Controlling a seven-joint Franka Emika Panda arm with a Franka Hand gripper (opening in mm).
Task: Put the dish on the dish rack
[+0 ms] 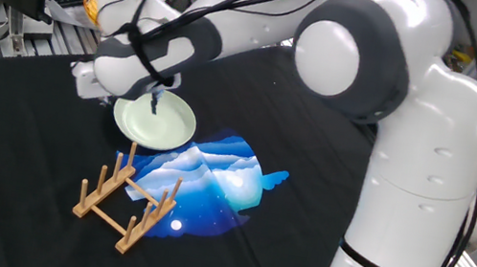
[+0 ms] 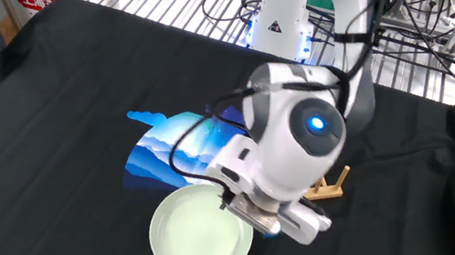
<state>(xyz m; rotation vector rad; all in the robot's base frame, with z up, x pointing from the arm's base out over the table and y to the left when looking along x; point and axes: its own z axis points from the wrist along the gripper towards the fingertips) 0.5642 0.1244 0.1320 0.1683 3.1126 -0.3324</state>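
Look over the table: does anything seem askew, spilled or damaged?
Nothing stands out. The dish lies flat and whole on the black cloth, the wooden dish rack stands upright beside the blue printed patch, and nothing is spilled. The end effector hangs over the dish's rim.

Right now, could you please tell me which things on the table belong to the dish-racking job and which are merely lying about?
Belong to the job:
the dish
the dish rack
the gripper, at the dish's edge

Just lying about:
the blue-and-white print on the black cloth
the yellow woven basket behind
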